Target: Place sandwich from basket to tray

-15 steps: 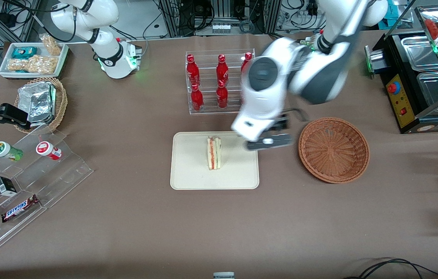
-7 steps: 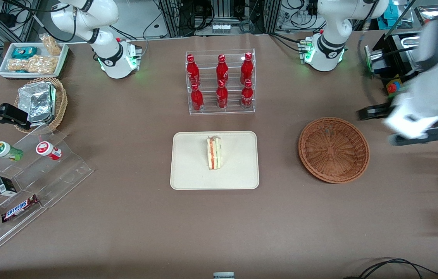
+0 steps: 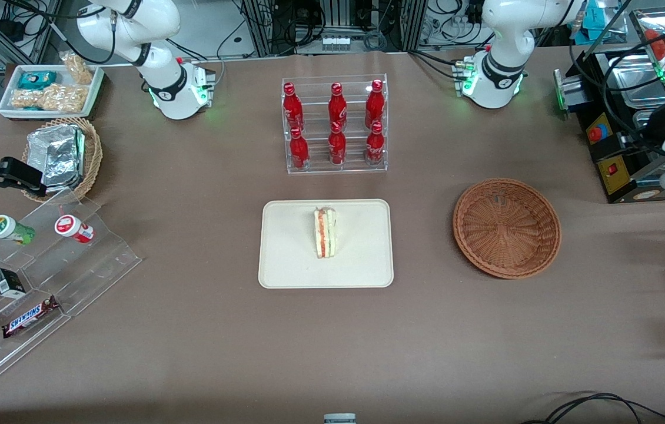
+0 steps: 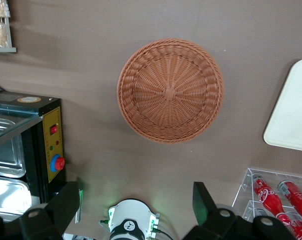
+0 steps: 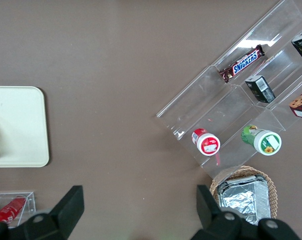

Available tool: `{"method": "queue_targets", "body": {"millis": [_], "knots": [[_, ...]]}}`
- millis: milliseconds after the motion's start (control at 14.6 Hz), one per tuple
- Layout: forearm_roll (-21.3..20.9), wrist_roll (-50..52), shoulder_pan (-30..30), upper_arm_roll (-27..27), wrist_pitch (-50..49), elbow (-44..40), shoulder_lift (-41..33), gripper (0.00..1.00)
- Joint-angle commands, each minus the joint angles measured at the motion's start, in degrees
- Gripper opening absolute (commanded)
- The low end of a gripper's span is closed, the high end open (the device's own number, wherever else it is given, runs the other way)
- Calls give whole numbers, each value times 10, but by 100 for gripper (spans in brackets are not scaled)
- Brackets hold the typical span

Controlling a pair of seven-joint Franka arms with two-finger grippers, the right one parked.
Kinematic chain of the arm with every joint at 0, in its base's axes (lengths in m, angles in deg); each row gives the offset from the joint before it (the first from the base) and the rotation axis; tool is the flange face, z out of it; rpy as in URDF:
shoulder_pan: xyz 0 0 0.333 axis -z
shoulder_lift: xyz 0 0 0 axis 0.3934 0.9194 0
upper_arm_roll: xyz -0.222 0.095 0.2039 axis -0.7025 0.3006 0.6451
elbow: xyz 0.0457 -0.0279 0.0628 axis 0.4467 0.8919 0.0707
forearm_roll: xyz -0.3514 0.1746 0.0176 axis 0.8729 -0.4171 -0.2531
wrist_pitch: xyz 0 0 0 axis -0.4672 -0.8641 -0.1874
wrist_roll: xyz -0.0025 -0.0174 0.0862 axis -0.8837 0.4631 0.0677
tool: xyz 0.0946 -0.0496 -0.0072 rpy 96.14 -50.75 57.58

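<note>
The sandwich (image 3: 325,232) stands on edge on the cream tray (image 3: 291,259), its red and green filling layers showing. The reddish-brown woven basket (image 3: 506,228) lies beside the tray, toward the working arm's end of the table, with nothing in it. My gripper (image 4: 135,202) hangs high over the table near the black appliance, well apart from the basket (image 4: 171,91) and the tray (image 4: 293,117). Its fingers (image 4: 65,205) stand wide apart and hold nothing. Only part of the arm shows at the front view's edge.
A clear rack of red bottles (image 3: 335,123) stands farther from the front camera than the tray. A black appliance (image 3: 632,118) sits at the working arm's end. A stepped acrylic shelf with snacks (image 3: 32,277) and a tan basket with foil (image 3: 62,156) lie toward the parked arm's end.
My arm has swung from over the tray's edge, past the basket, to the working arm's end of the table. The sandwich has stayed where it stands on the tray.
</note>
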Motion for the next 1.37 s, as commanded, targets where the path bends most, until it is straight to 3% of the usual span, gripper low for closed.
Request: {"method": "queue_targets", "body": {"millis": [0,205,684,889,1094,1299], "knots": [[5,-4,-16,-18,24,27,-23,100],[7,-3,-13,-17,55,89,-78,100],[14,-1,3,-17,76,73,-71,100],[19,3,76,55,78,73,-71,100],[20,3,78,57,78,74,-70,100],[46,3,77,58,78,72,-69,100]]}}
